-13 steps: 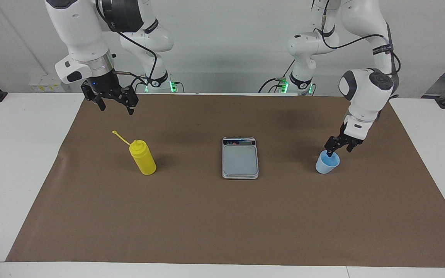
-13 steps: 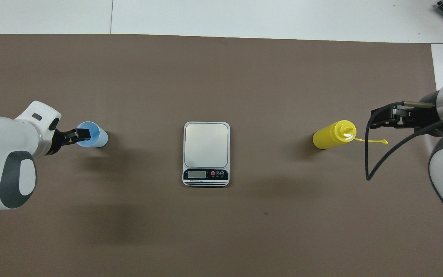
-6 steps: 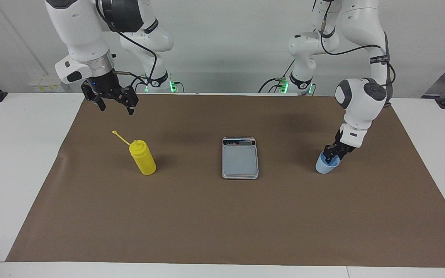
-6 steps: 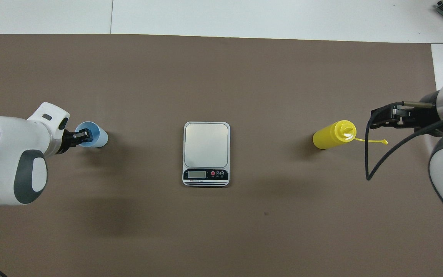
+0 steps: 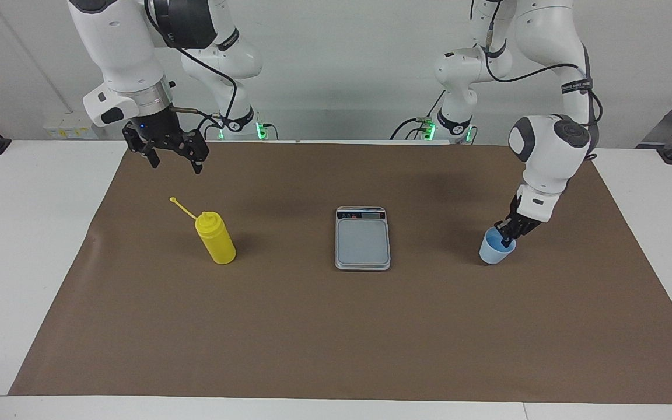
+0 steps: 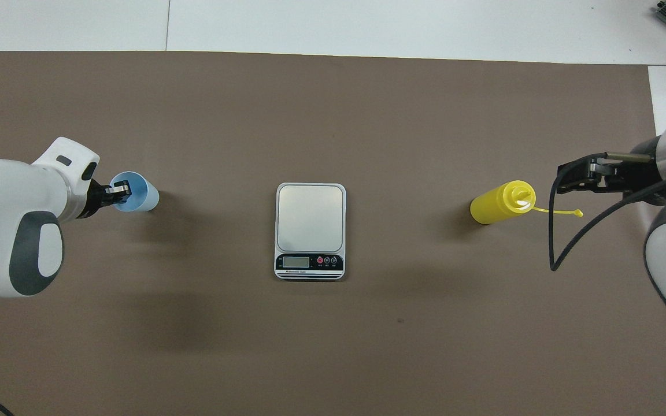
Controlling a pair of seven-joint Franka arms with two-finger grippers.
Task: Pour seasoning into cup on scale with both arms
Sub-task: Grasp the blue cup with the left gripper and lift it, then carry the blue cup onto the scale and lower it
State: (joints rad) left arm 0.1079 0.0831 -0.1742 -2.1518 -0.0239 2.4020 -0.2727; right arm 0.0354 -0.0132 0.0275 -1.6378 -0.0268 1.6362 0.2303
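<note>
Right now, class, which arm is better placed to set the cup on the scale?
Left: its gripper is shut on the cup rim. The right gripper hangs open above the mat near the bottle, away from the scale.

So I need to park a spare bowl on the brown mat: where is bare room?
Bare mat lies between the yellow squeeze bottle and the kitchen scale, and between the scale and the light blue cup. It is crowded only at the cup, where the left tool grips its rim.

Two white jointed arms (image 5: 120,46), grey caps, black cables, black pincers.
</note>
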